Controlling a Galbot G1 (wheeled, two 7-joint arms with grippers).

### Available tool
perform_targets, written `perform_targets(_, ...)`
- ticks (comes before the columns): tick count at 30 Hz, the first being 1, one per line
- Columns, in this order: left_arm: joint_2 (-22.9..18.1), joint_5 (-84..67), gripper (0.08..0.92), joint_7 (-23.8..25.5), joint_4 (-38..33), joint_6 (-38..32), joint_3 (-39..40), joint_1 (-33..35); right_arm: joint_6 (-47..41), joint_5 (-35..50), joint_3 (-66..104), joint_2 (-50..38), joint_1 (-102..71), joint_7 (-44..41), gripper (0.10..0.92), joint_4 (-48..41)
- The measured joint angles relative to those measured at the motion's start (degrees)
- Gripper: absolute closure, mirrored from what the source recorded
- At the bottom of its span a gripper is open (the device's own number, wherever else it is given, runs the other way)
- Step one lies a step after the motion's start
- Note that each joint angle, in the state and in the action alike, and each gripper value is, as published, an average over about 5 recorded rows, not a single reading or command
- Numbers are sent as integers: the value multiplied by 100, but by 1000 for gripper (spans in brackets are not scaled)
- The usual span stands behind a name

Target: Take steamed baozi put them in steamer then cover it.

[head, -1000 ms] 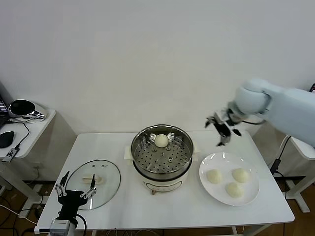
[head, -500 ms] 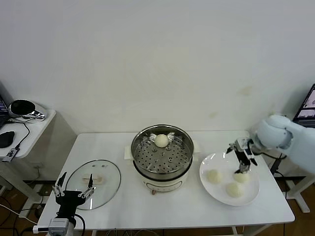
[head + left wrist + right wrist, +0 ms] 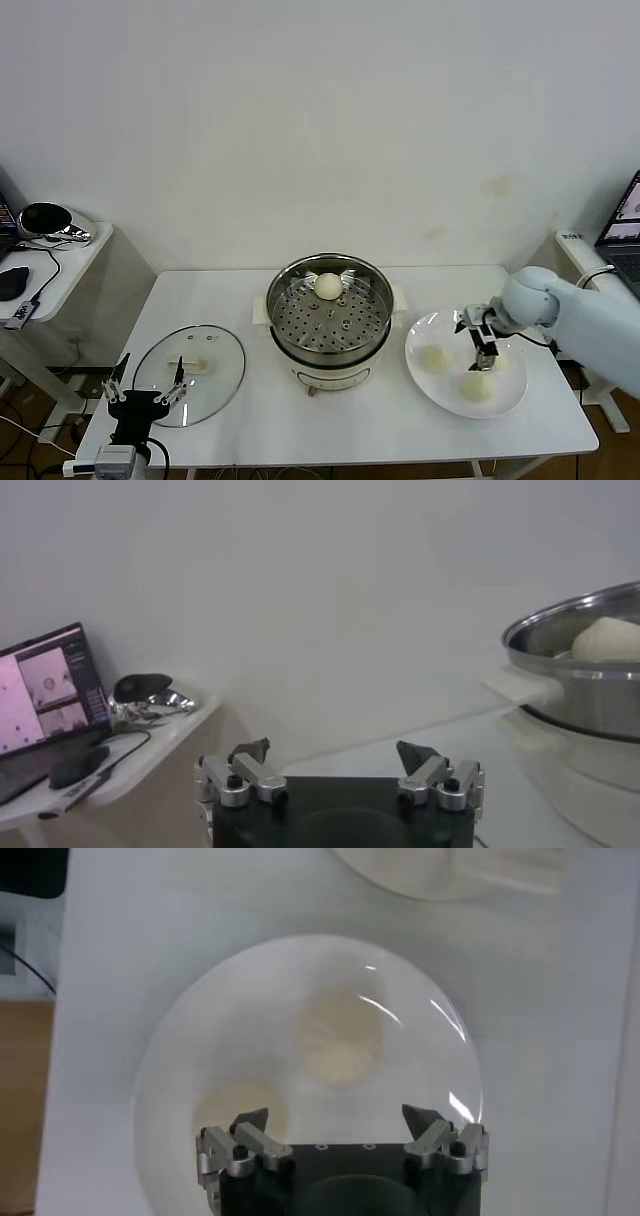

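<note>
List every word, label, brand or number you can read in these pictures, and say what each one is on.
None can be read.
The laptop screen shows pink windows, whose text is too small to read.
The steamer, the glass lid and the plate show no markings.

Bright even light; soft shadows; glare streaks on plate [image 3: 190,1048]; right wrist view hazy.
</note>
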Motion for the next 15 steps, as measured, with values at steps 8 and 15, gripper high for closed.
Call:
perform_targets(8,2,0,177,-4,41,3,-21,-11,-31,-80,86,407,-226,52,203,-322)
perform_targets(15,3,1,177,-13,65,0,-41,-15,-63,-163,124,637,-313,86,238,-488)
